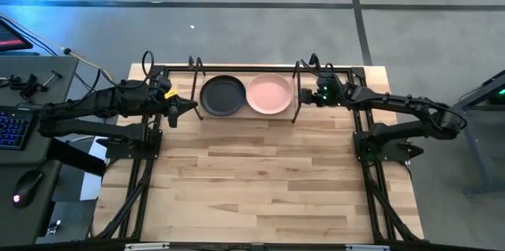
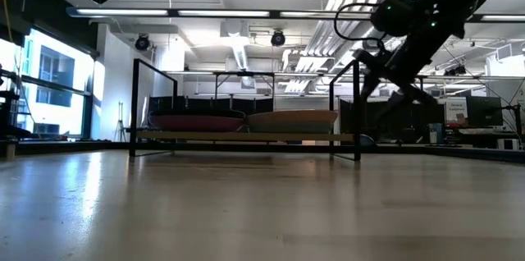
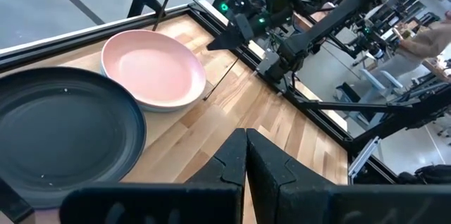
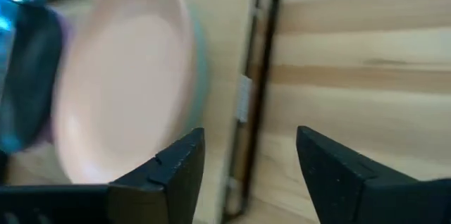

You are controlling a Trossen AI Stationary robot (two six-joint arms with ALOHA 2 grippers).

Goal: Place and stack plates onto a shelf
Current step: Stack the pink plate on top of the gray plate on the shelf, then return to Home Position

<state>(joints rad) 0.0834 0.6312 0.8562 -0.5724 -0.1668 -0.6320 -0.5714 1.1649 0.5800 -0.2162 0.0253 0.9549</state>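
Observation:
The shelf (image 1: 246, 116), a light wooden board on thin black wire legs, stands at the table's far edge. On it the black plate (image 1: 222, 95) lies on the purple plate (image 2: 197, 121), whose rim shows beneath it. Beside them, the pale pink plate (image 1: 270, 93) lies on the pale blue-green plate (image 4: 200, 55). My left gripper (image 1: 189, 107) is shut and empty, just left of the black plate. My right gripper (image 1: 304, 94) is open and empty, just right of the pink plate, with the shelf's right wire end (image 4: 248, 97) in front of its fingers.
A larger black metal frame (image 1: 339, 69) runs along the table's far edge behind the shelf. The arm bases stand at the table's left side (image 1: 134, 136) and right side (image 1: 379, 144). Bare wooden tabletop (image 1: 260, 188) lies in front of the shelf.

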